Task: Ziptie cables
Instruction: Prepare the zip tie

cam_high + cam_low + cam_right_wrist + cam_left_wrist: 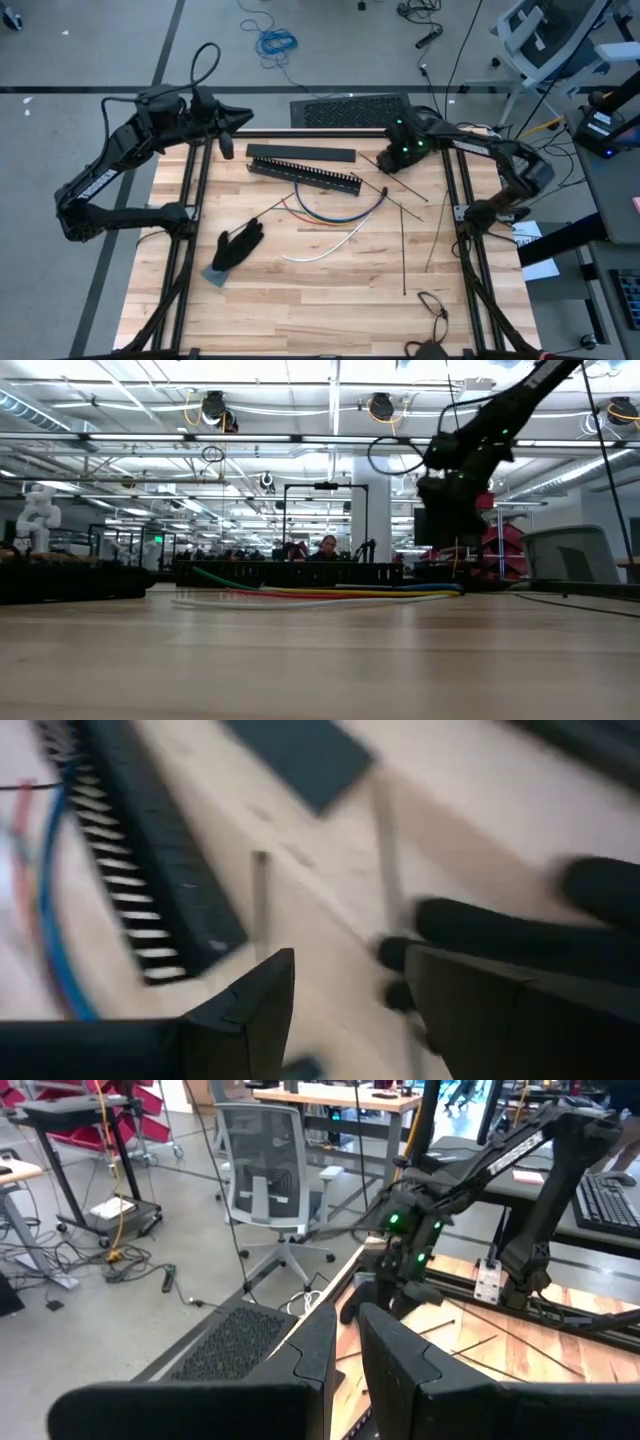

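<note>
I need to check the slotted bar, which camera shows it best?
The high view: the whole slotted bar lies in sight, between the flat black plate and the cables. The right wrist view shows one blurred end, the low view a dark edge-on strip, the left wrist view only a small piece between the fingers.

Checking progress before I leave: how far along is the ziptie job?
Nothing looks done: the cables lie loose and unbundled on the table. The right gripper, fingers apart, hovers over a ziptie by the slotted bar, holding nothing. The left gripper waits shut at the far edge. All tying remains.
</note>
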Controlling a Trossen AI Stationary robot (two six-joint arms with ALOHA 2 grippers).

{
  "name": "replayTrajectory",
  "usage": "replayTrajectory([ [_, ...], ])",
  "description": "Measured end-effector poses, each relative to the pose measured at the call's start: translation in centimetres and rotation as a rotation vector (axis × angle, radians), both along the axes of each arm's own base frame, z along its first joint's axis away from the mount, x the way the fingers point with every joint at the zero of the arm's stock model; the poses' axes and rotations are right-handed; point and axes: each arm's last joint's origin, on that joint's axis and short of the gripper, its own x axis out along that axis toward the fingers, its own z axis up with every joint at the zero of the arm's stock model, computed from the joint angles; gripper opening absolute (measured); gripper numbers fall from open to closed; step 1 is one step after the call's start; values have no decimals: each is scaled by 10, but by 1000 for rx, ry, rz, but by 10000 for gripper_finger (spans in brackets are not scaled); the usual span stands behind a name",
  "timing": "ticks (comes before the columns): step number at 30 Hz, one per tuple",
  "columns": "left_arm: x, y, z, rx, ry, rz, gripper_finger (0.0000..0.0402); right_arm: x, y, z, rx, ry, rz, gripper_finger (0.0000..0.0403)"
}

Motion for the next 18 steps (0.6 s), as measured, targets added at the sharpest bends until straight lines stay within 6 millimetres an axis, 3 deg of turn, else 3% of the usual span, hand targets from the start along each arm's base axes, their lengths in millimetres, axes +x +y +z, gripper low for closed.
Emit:
replayTrajectory([
  [4, -3, -2, 2, 7, -9, 5, 48, 15, -11, -24, 195, -47, 76, 192],
  [13, -11, -8, 4, 18, -23, 11, 48, 9, -28, -51, 249, -2, 91, 192],
  [18, -14, -9, 5, 22, -31, 16, 48, 17, -27, -68, 361, -62, 113, 192],
])
